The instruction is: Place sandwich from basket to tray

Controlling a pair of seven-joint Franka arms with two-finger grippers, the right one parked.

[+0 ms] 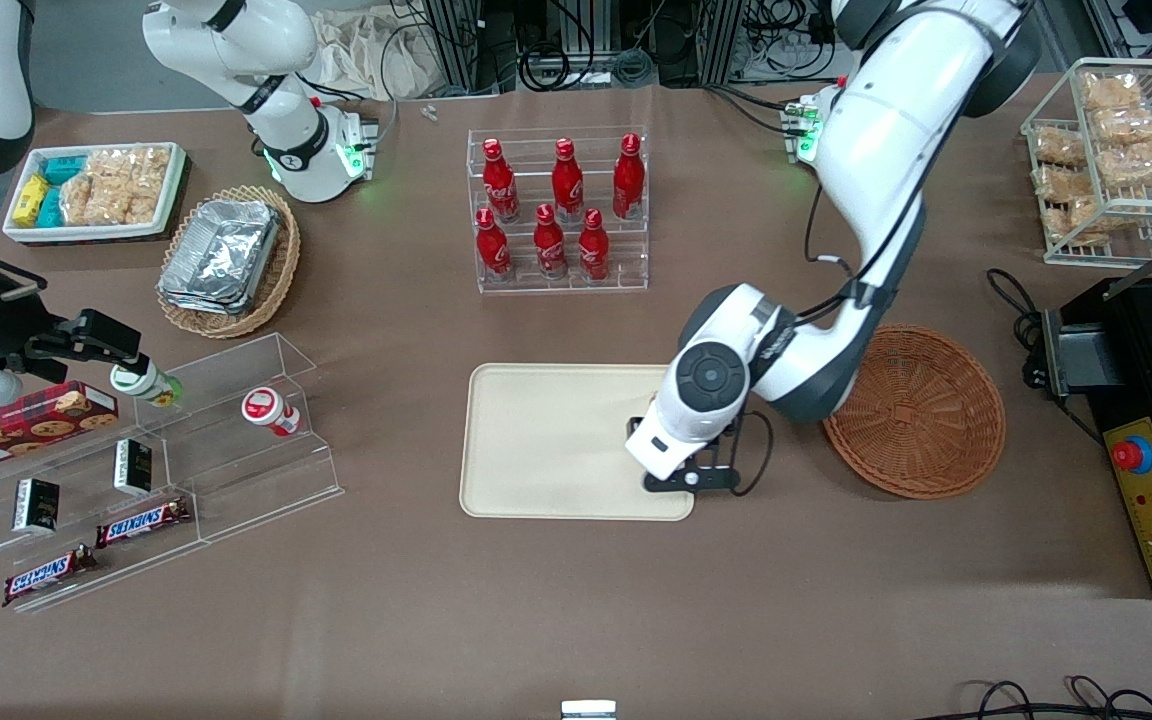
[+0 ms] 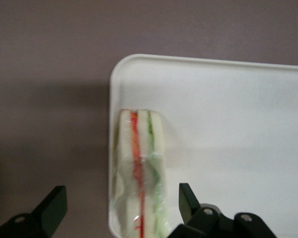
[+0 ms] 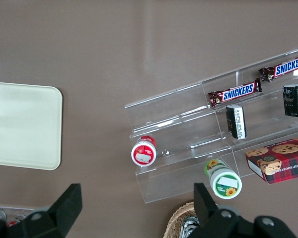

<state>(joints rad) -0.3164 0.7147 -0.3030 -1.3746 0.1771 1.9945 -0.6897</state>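
Note:
The sandwich (image 2: 139, 168), a clear-wrapped wedge with red and green filling lines, lies in the cream tray (image 2: 228, 124) right against its rim. My left gripper (image 2: 121, 196) is open. Its two black fingers (image 2: 53, 204) stand on either side of the sandwich with gaps showing, one of them outside the tray's rim. In the front view the gripper (image 1: 688, 480) hangs low over the tray (image 1: 536, 440) at the edge nearest the basket, and the wrist hides the sandwich. The reddish-brown basket (image 1: 921, 415) beside the tray holds nothing.
A clear rack of red bottles (image 1: 561, 210) stands farther from the front camera than the tray. An acrylic shelf with snacks (image 1: 166, 450) and a tan basket of foil containers (image 1: 226, 260) lie toward the parked arm's end. A black appliance (image 1: 1151, 420) and wire snack rack (image 1: 1116, 150) lie past the basket.

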